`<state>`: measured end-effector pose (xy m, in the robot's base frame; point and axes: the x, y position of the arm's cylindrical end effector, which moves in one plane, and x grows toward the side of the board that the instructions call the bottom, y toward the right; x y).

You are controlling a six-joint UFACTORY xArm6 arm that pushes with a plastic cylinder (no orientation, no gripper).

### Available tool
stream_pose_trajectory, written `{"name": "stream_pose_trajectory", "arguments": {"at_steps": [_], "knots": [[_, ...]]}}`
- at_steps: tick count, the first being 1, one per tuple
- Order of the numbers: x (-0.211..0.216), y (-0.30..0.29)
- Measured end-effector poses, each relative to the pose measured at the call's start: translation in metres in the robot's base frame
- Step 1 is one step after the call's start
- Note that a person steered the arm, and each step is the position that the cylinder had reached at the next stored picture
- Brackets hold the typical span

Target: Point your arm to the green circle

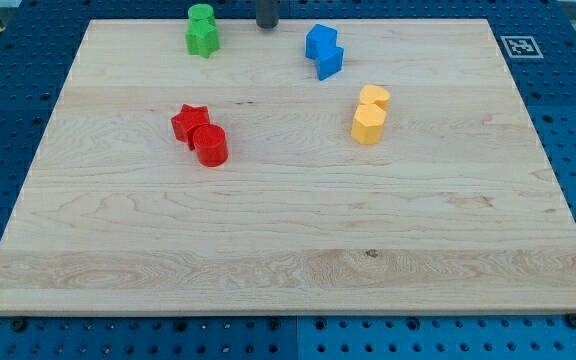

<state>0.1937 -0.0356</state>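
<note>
At the view's top, my tip (267,25) stands right of the green circle (201,15), rod cut off.

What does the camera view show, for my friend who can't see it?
My tip sits at the wooden board's top edge, right of the green circle and green star. Paired blue blocks, yellow blocks, a red star and red cylinder lie below.

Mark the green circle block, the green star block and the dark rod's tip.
green circle block (201,14), camera view, on its top face.
green star block (203,40), camera view, on its top face.
my tip (267,26), camera view, on the rod's lower end, right of both green blocks.
</note>
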Motion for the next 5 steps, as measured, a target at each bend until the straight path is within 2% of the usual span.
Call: {"name": "stream_pose_trajectory", "arguments": {"at_steps": [1, 3, 5], "knots": [[0.0, 0.0], [0.027, -0.005], [-0.002, -0.04]]}}
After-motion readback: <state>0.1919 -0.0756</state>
